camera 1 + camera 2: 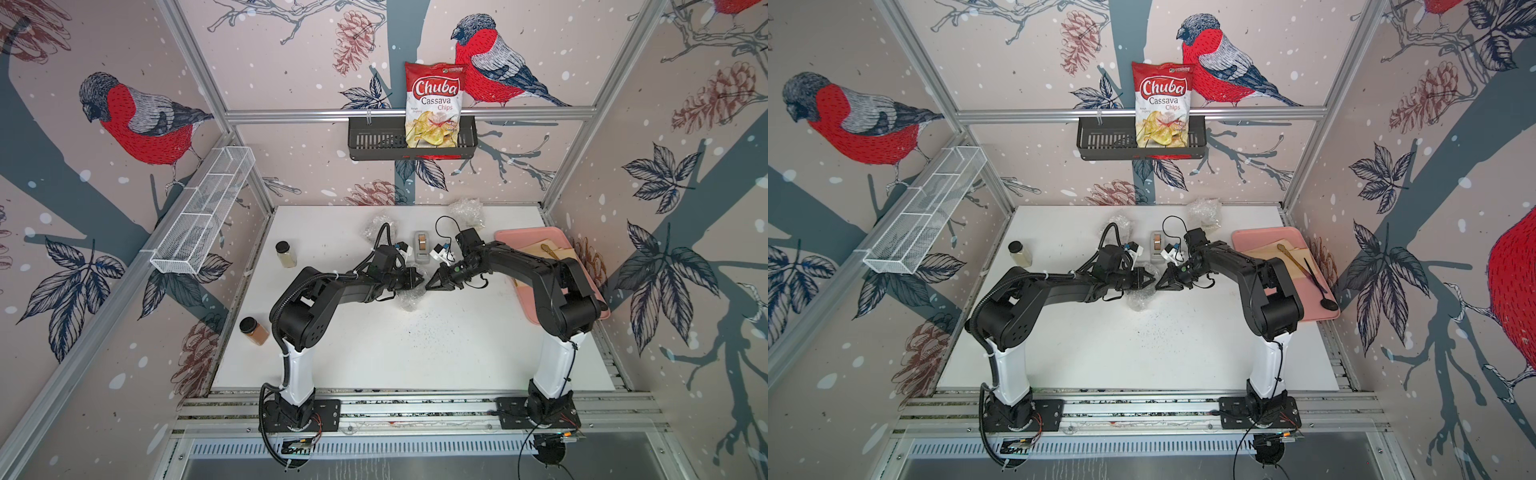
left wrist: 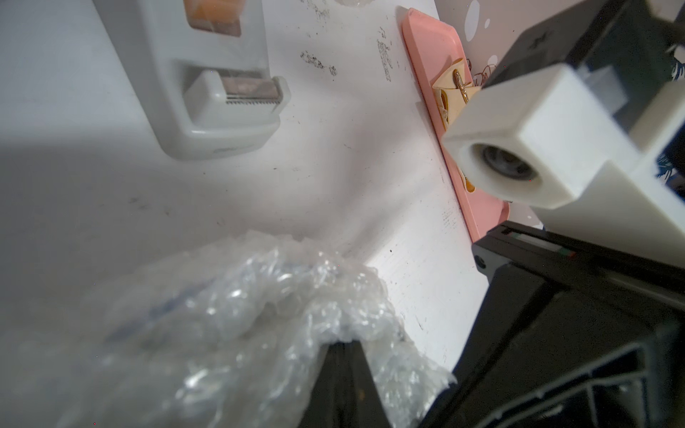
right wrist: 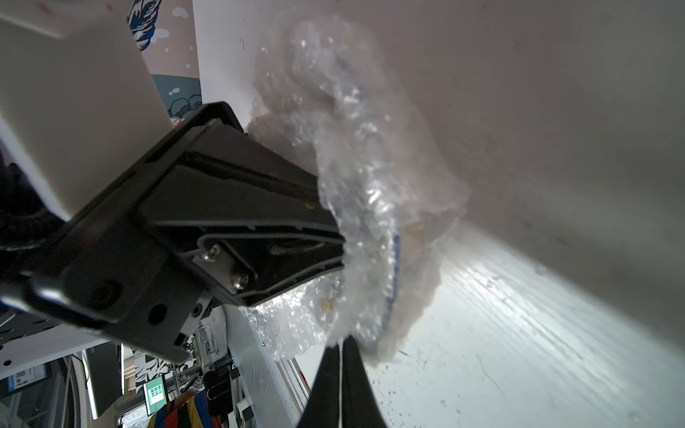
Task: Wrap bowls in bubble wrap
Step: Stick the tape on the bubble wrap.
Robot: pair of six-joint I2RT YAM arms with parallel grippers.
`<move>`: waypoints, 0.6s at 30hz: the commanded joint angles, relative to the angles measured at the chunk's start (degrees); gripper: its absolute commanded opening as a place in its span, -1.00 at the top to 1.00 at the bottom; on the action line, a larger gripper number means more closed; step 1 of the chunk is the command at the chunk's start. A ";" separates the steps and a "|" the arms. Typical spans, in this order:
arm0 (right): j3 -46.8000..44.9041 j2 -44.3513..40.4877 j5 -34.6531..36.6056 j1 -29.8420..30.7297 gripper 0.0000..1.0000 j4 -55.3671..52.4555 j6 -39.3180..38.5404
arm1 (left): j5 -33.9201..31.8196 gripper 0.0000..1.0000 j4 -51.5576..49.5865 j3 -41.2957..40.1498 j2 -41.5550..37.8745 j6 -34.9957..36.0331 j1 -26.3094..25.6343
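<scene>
A robot lab cell: aluminium frame (image 1: pixel 291 114), bird-print wall panels (image 1: pixel 124 124) — left arm (image 1: pixel 324 291) and right arm (image 1: pixel 536 270) bolted before a white worktop (image 1: pixel 415 353).

On the table (image 1: pixel 374 353), a bubble wrap bundle (image 1: pixel 409 300) lies mid-table. From it, the tape dispenser (image 1: pixel 423 247) stands at twelve o'clock, the tray (image 1: pixel 523 231) at three, a second bundle (image 1: pixel 375 226) at eleven, a third bundle (image 1: pixel 469 212) at one, one jar (image 1: pixel 286 254) at ten, another jar (image 1: pixel 253 331) at nine.
</scene>
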 commanded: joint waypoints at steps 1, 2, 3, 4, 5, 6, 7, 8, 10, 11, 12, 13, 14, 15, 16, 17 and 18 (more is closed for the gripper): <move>-0.61 -0.24 2.33 -0.25 0.86 0.21 0.41 | -2.38 0.87 -6.76 -0.10 0.34 0.64 0.20; -0.71 -0.15 2.76 -0.24 0.86 0.22 0.48 | -2.35 0.87 -6.83 0.04 0.29 0.76 0.17; -0.63 0.06 3.29 -0.24 0.86 0.17 0.49 | -2.25 0.87 -7.08 0.12 0.25 0.77 0.18; -0.67 0.10 3.61 -0.26 0.86 0.20 0.53 | -2.33 0.87 -7.18 0.31 0.25 0.77 0.18; -0.66 0.20 4.28 -0.24 0.86 0.25 0.64 | -2.35 0.87 -7.40 0.50 0.25 0.82 0.22; -0.72 0.33 5.16 -0.26 0.86 0.11 0.66 | -2.34 0.87 -7.50 0.56 0.17 0.82 0.10; -0.77 0.35 5.63 -0.24 0.86 0.08 0.70 | -2.35 0.87 -7.53 0.56 0.16 0.83 0.08; -0.80 0.42 6.24 -0.40 0.86 0.03 0.76 | -2.44 0.86 -7.49 0.66 0.16 0.79 0.00; -0.69 0.18 8.42 -0.30 0.86 -0.19 1.05 | -2.42 0.86 -7.57 0.66 0.16 0.79 -0.20; -0.77 0.00 9.20 -0.34 0.85 -0.25 1.10 | -2.45 0.86 -7.54 0.69 0.19 0.65 -0.35; -0.71 0.05 10.04 -0.26 0.85 -0.28 1.20 | -2.50 0.86 -7.46 0.77 0.30 0.58 -0.48; -0.60 0.08 10.95 -0.18 0.85 -0.47 1.32 | -2.43 0.86 -7.45 0.90 0.44 0.64 -0.75; -0.62 0.03 11.73 -0.06 0.85 -0.56 1.31 | -2.45 0.86 -7.54 1.02 0.58 0.56 -1.00; -0.62 -0.19 12.02 0.04 0.85 -0.53 1.38 | -2.59 0.86 -7.61 1.24 0.82 0.58 -1.13; -0.65 -0.31 12.48 0.05 0.84 -0.58 1.54 | -2.46 0.86 -7.63 1.32 1.04 0.52 -1.19; -0.71 -0.49 13.25 0.17 0.83 -0.54 1.64 | -2.45 0.86 -7.65 1.40 1.25 0.43 -1.32; -0.72 -0.73 13.86 0.20 0.81 -0.62 1.72 | -2.47 0.86 -7.55 1.42 1.37 0.41 -1.41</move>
